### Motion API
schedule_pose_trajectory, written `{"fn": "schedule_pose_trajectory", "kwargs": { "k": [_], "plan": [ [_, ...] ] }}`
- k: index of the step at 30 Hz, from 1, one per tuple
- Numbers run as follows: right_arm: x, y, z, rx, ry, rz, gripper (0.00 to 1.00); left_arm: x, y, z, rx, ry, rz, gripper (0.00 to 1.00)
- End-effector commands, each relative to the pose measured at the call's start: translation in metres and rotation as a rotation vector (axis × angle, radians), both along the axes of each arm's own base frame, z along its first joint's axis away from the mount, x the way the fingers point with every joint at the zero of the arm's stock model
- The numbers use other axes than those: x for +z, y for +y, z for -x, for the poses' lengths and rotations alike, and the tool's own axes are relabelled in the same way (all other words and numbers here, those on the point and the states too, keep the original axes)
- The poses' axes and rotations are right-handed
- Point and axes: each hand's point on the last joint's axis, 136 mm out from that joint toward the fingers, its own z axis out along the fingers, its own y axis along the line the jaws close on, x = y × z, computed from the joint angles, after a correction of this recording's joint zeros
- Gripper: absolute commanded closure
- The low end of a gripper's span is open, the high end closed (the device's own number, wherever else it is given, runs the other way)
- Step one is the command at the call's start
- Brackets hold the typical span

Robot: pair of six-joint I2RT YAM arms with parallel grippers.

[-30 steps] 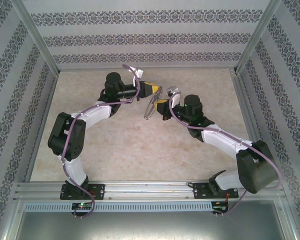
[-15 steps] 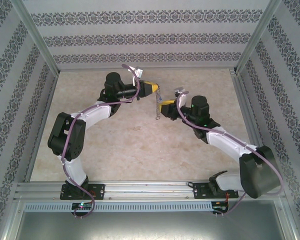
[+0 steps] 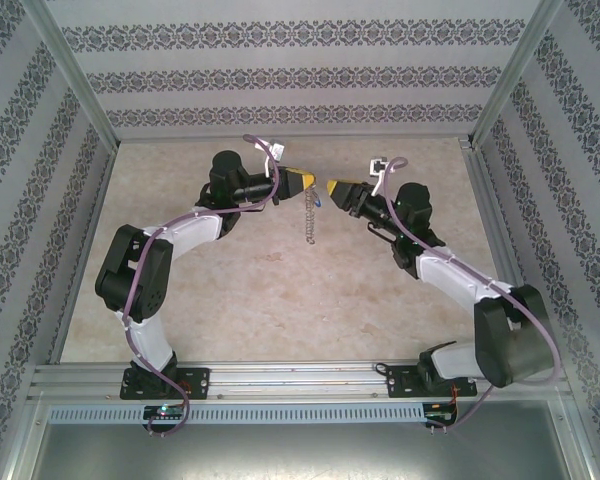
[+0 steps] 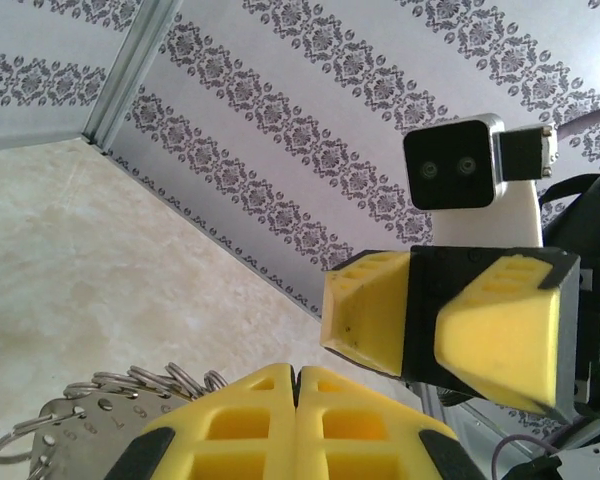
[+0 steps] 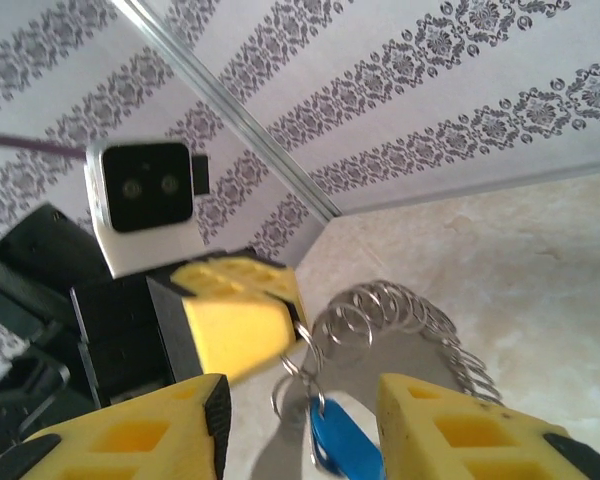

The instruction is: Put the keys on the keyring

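Mid-frame, my left gripper [image 3: 312, 182] pinches the keyring [image 3: 308, 216], the key [image 5: 342, 447] apparently hanging from it; my right gripper [image 3: 331, 186] gapes wide, empty.

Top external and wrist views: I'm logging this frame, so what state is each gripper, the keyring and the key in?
left gripper: shut on the keyring's top.
right gripper: open, holding nothing.
keyring: hanging limp from the left gripper.
key: dangling on a small ring under the left gripper.
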Motion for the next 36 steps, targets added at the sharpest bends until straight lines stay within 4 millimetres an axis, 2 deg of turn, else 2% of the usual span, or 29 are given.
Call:
{"fn": "schedule_pose_trajectory", "kwargs": {
  "k": [1, 6, 15, 23, 36],
  "plan": [
    [0.039, -0.002, -0.010, 0.013, -0.059, -0.172, 0.58, 0.040, 0.003, 0.010, 0.020, -0.123, 0.066, 1.00],
    [0.038, 0.003, -0.023, 0.065, -0.035, -0.307, 0.64, 0.042, 0.005, 0.006, 0.048, -0.107, 0.100, 1.00],
    [0.021, 0.008, -0.036, 0.073, 0.001, -0.390, 0.66, 0.039, 0.009, -0.003, 0.098, -0.048, 0.140, 1.00],
    [0.020, 0.020, -0.034, 0.098, -0.002, -0.382, 0.70, 0.036, 0.008, -0.009, 0.099, -0.007, 0.195, 1.00],
    [0.018, 0.033, -0.034, 0.129, 0.008, -0.383, 0.70, 0.036, 0.008, -0.014, 0.100, 0.018, 0.224, 1.00]
  ]
}}
